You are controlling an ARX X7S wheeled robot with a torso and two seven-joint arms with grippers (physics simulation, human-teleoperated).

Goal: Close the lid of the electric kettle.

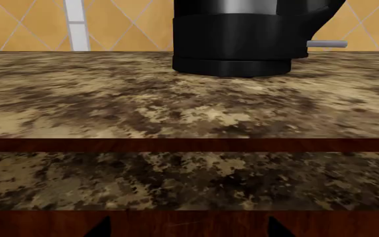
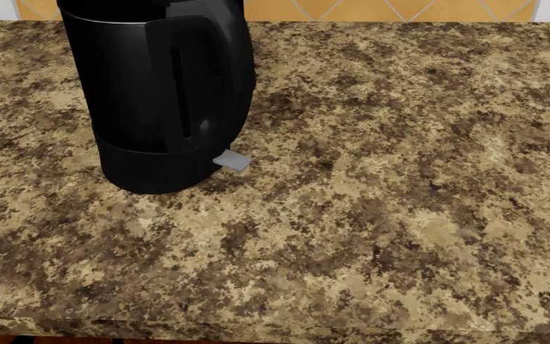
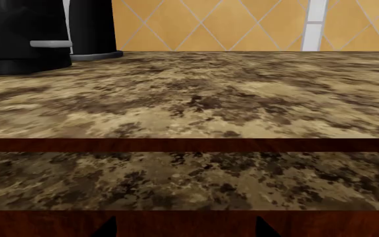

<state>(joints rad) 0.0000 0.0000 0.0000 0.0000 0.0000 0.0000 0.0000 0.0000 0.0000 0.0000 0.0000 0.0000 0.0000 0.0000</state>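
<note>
The electric kettle (image 2: 160,100) is a tall glossy black jug standing at the back left of the granite counter, its loop handle and small grey lever tab (image 2: 232,160) facing me. Its top is cut off in every view, so the lid is out of view. The left wrist view shows its base (image 1: 232,44) straight ahead, and the right wrist view shows its base (image 3: 18,34) off to one side. My left gripper (image 1: 189,232) and right gripper (image 3: 186,231) are both open and empty. Only their dark fingertips show, low in front of the counter's front edge. Neither gripper shows in the head view.
The speckled brown granite counter (image 2: 399,179) stretches to the right of the kettle. Its front edge has a dark wood band (image 1: 189,144). An orange tiled wall (image 3: 229,24) with white strips runs behind. A dark upright thing (image 3: 92,29) stands just behind the kettle.
</note>
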